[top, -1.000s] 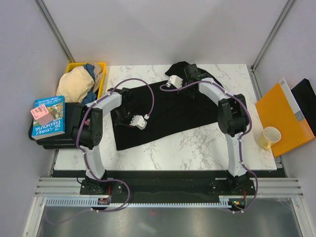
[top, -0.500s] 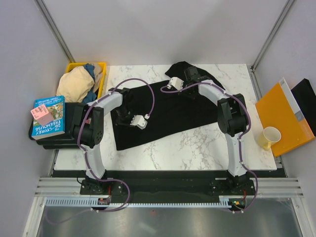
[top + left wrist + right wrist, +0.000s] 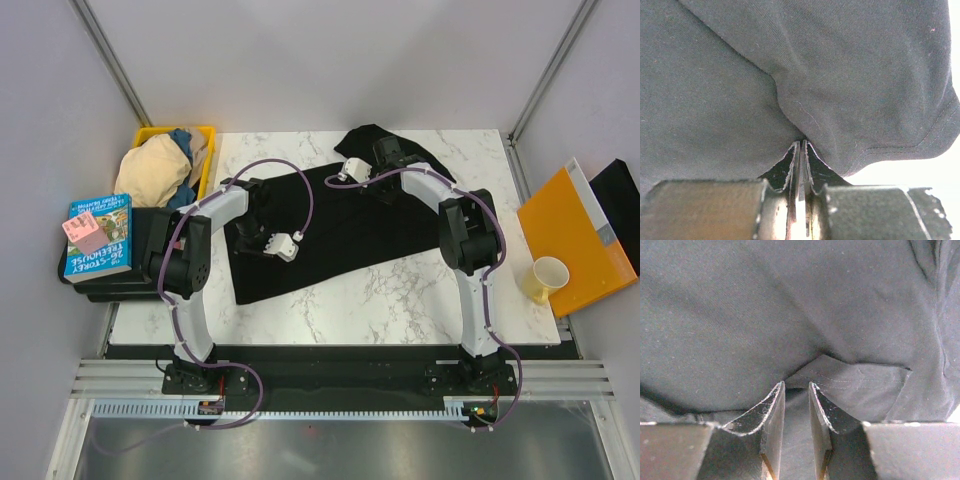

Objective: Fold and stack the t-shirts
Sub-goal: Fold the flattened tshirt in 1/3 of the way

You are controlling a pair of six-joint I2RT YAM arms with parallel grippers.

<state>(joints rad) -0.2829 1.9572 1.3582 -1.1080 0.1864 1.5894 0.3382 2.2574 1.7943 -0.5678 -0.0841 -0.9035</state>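
My right gripper [image 3: 796,386] has just parted its jaws a little, releasing the black t-shirt [image 3: 330,230] spread on the table [image 3: 400,290], while my left gripper [image 3: 800,144] stays pinched on its cloth, so this fold seems laid

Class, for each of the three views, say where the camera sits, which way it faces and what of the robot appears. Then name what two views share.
Top external: above and behind the robot, looking down on the marble table; left arm and right arm show whole.
Left wrist: on the left arm, facing the black t-shirt; left fingers pinch a fold.
Right wrist: on the right arm, close above the same cloth; right fingers stand apart.
Shared: both wrist views are filled by the black t-shirt.
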